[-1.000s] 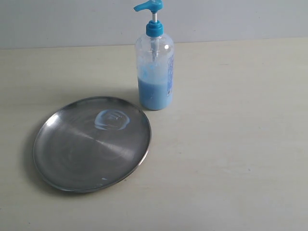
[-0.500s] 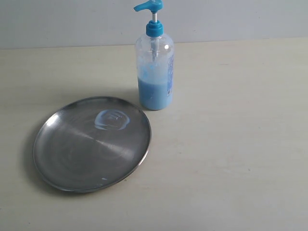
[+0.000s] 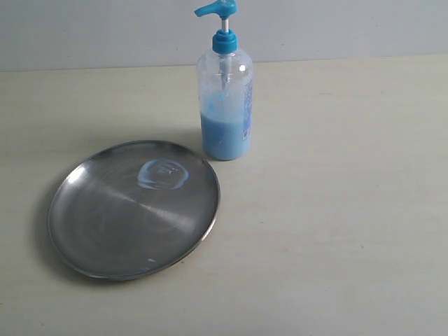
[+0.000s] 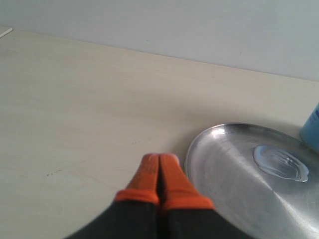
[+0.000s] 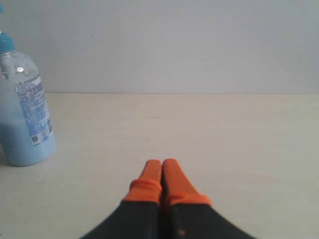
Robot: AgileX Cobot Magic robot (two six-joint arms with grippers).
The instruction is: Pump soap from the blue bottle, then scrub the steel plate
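The steel plate lies on the table at the left, with a pale smear of soap near its far rim. Just behind its right edge stands the blue bottle, upright, its blue pump head up and light-blue liquid filling its lower part. Neither gripper shows in the exterior view. In the left wrist view my left gripper is shut and empty, its orange tips beside the plate and apart from the soap. My right gripper is shut and empty over bare table, well away from the bottle.
A pale wooden table carries everything and runs back to a plain grey wall. A sliver of the bottle shows at the edge of the left wrist view.
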